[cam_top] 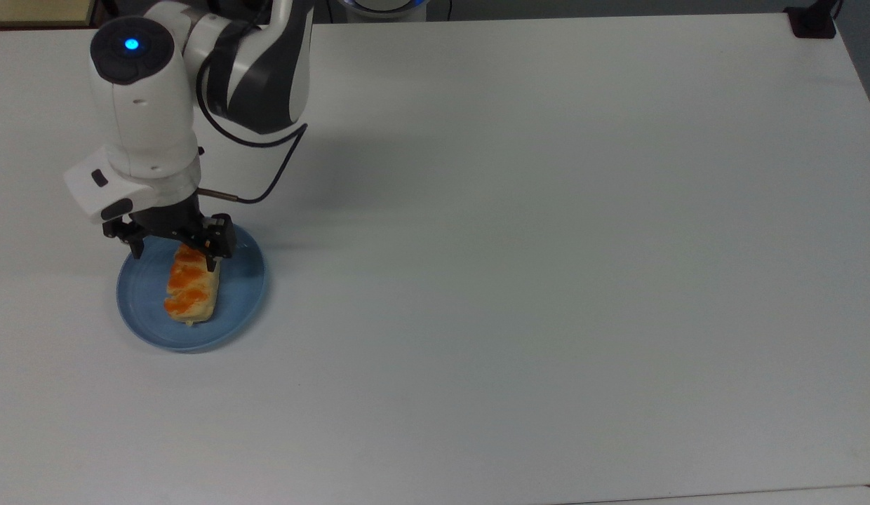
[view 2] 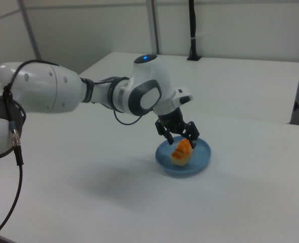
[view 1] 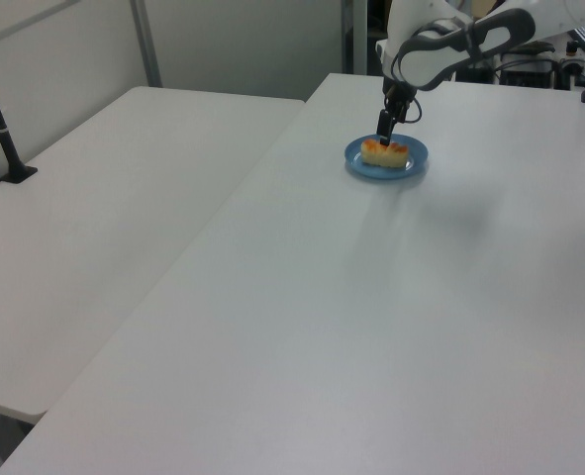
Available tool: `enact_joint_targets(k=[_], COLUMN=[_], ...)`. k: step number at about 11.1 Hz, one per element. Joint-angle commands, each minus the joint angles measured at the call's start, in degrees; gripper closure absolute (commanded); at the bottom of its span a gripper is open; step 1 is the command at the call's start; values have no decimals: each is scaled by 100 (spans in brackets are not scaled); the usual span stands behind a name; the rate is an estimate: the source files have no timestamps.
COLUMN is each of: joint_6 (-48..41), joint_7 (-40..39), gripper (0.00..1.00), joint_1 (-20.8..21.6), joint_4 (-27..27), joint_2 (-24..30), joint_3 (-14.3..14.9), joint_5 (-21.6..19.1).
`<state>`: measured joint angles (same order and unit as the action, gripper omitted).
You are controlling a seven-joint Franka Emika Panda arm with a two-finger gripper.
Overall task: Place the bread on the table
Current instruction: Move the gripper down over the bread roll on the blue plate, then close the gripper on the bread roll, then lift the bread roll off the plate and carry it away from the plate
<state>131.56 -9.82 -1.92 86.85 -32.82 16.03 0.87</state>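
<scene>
While bread lies on plate, pincer hangs spread wide above, holding nothing.

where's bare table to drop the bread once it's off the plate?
Crowded at the blue plate, where the open gripper hangs over the bread. The table is bare from the plate's rim to the top view's right and bottom edges.
</scene>
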Motion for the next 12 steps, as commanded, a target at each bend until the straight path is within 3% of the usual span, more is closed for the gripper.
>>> enact_joint_targets(k=[1, 5, 8, 12], joint_6=[430, 643, 224, -1701], joint_7=[374, 534, 254, -574], gripper=[8, 46, 47, 47], joint_1=[104, 166, 175, 393], joint_4=[-89, -54, 445, 991], joint_2=[-330, -314, 675, 2049], joint_3=[23, 14, 6, 14], joint_5=[9, 1, 10, -52])
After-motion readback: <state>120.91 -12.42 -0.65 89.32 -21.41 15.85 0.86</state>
